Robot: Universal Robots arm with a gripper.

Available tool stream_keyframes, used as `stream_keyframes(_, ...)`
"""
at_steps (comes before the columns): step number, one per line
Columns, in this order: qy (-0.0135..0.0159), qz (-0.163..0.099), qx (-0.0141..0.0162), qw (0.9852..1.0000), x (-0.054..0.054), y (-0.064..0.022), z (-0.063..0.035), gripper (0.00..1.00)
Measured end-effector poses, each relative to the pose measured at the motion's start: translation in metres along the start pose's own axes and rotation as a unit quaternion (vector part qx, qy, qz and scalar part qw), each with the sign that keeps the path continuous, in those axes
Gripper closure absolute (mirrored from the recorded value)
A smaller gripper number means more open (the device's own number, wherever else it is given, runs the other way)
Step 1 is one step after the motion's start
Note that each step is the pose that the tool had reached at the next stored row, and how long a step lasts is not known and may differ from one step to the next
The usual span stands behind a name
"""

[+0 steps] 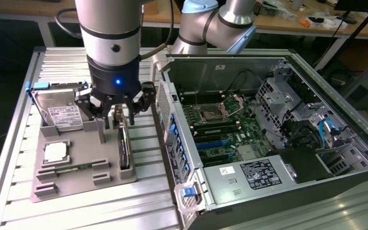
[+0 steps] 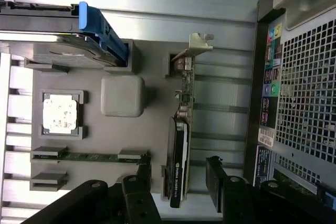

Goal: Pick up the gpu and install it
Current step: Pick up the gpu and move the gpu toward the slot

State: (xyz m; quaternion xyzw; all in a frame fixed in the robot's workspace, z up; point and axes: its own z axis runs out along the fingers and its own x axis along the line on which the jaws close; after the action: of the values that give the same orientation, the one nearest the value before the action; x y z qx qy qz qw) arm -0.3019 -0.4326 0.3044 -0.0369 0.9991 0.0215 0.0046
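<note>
Dark and thin, the gpu (image 2: 180,145) stands on its long edge in a slot of the grey holder tray (image 2: 157,119), with its silvery bracket (image 2: 195,46) at one end. In the exterior view the card is on the side of the tray nearest to the computer case (image 1: 235,67).

The gripper (image 1: 119,111) hovers directly above the card with its jaws wide apart. The fingers (image 2: 139,195) stand one on each side of the card, and as far as I can judge they do not touch it. The card is not yet lifted, so the step in hand seems to be the grasp.

To do it well, I think the gripper should:
- go down straight, keeping the card centred between the jaws;
- close on the two flat faces at the thicker black part, not on the bracket;
- lift vertically, because a tilted pull could jam the card in its slot.

On the same tray lie a hard drive (image 2: 63,48) with blue rails (image 2: 102,30), a square processor chip (image 2: 59,114) and a memory stick (image 2: 89,156). The motherboard (image 1: 225,127) lies exposed inside the open case.
</note>
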Motion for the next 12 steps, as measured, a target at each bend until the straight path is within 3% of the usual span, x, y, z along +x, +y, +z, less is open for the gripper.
stream_keyframes(12, -0.0021, 0.05, 0.0006, 0.9988, -0.004, -0.0016, 0.025, 0.46)
